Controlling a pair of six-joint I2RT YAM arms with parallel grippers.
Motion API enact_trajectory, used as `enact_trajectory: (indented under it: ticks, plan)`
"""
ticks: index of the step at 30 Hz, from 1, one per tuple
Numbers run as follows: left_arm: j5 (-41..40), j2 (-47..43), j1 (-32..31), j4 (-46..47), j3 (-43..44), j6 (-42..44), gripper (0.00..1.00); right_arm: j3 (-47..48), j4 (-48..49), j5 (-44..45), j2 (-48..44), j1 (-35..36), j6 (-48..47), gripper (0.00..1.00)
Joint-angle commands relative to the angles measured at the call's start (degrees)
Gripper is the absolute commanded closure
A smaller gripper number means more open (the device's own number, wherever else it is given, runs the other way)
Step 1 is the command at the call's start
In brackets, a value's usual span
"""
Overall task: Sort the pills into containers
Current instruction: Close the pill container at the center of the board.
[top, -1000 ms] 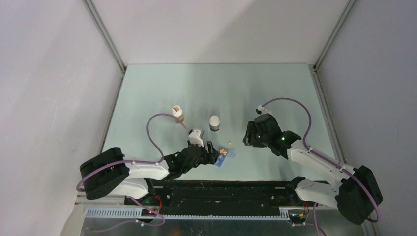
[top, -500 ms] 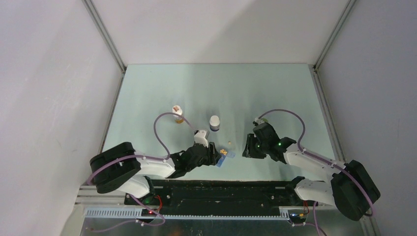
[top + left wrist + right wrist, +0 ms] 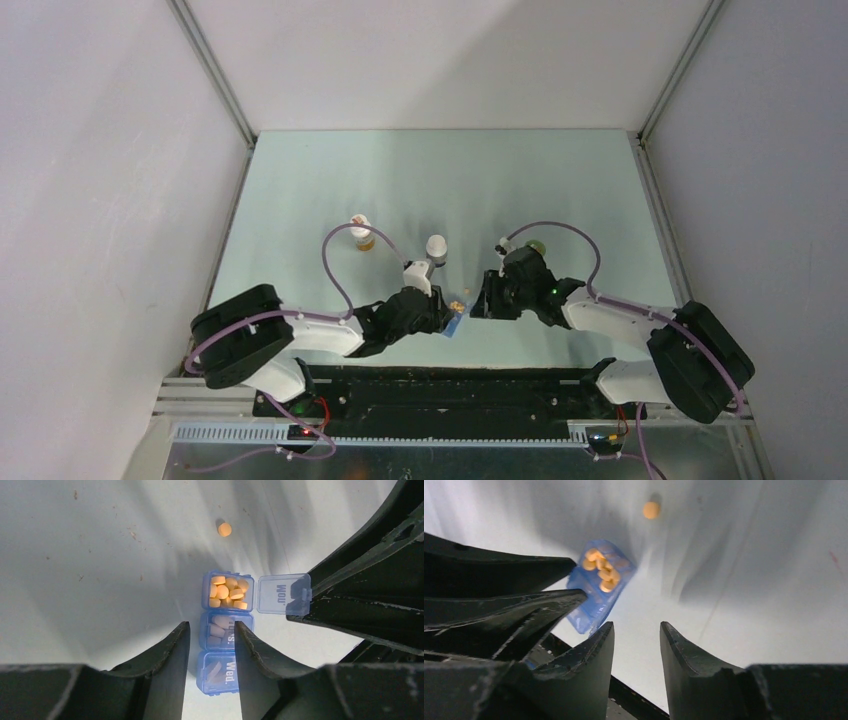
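My left gripper has one finger on each side of the blue pill box, by its middle part. I cannot tell if the fingers squeeze the box or just stand beside it. My right gripper has its fingers apart, with only bare table between them. It sits just beside the box, close to the open lid, which sticks out flat to the side. The end cup next to that lid is open and full of little orange pills. The other two cups I can see have their lids shut. One loose pill lies on the table a little past the open end. Farther back stand a white-capped bottle and a second bottle.
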Motion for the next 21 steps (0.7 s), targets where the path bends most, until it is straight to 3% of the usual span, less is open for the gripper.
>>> enact_trajectory:
  ticks: [1,9,18,21]
  plan:
    - [-0.03,1.53,-0.19,-3.03,1.05,2.38,0.58,-0.02,9.04,-3.09,0.41,0.92,1.95,0.55]
    - [0.18,2.1,-0.38,-2.22,1.17,3.6,0.67,1.01,11.56,2.32,3.1,2.6,4.48,0.48]
    - [-0.86,0.79,-0.41,-1.38,-0.1,3.26,0.67,1.71,13.51,3.55,6.8,3.55,6.4,0.51]
    - [-1.05,0.62,-0.38,-1.52,-0.12,3.21,0.67,1.65,13.87,3.7,5.4,4.22,5.62,0.46]
